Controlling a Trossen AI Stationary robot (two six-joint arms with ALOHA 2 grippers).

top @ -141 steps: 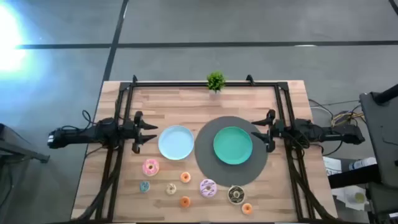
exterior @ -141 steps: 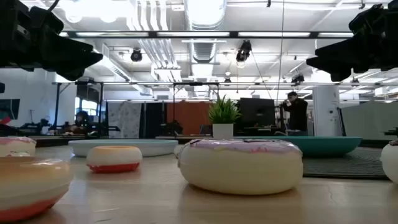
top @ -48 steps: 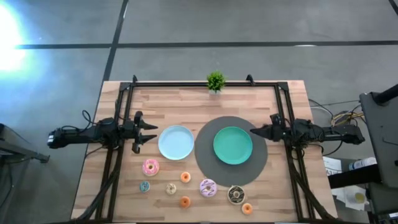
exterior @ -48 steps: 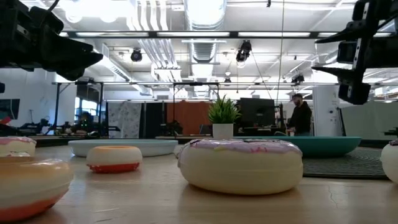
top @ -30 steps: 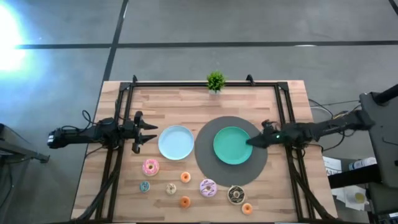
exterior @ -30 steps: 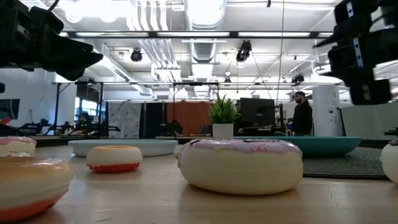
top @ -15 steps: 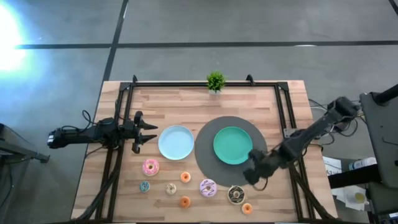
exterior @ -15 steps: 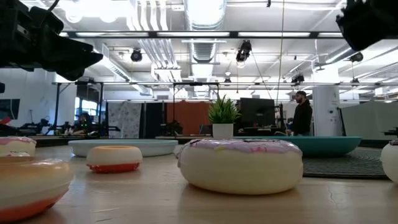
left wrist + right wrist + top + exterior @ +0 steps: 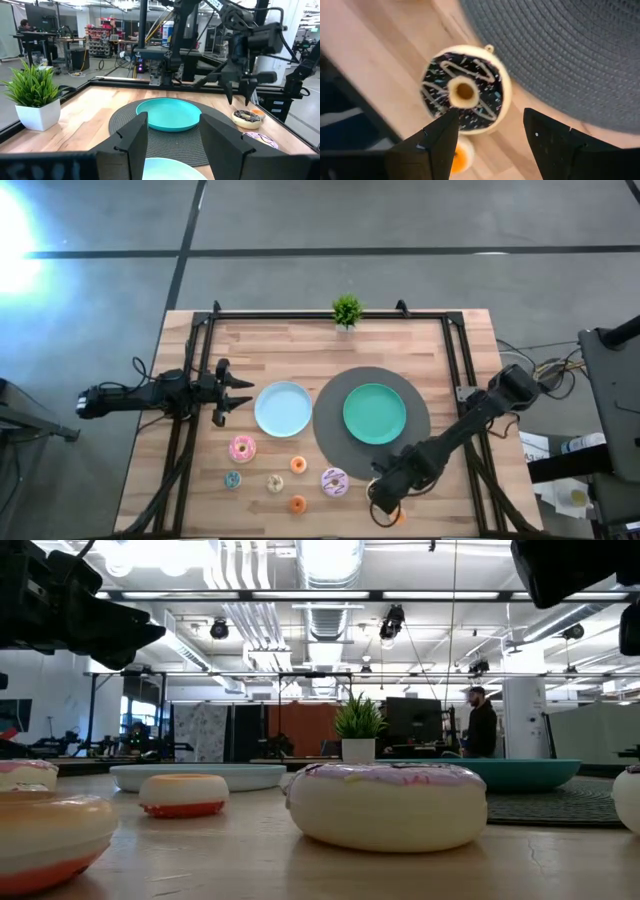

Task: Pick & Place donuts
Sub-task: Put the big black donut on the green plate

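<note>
Dark chocolate frosting, streaked with pale icing, marks the chocolate donut that sits on the bare wood just beside the grey mat, at the table's near edge. The right gripper hangs directly above it, fingers half open and nothing between them yet. A small orange donut lies just beside the chocolate one. From where I stand nothing looks placed: the teal plate and the light-blue plate carry no donuts, and the pink donut, the lilac sprinkled donut and the rest lie loose on the wood. The left gripper waits with fingers apart by the light-blue plate.
</note>
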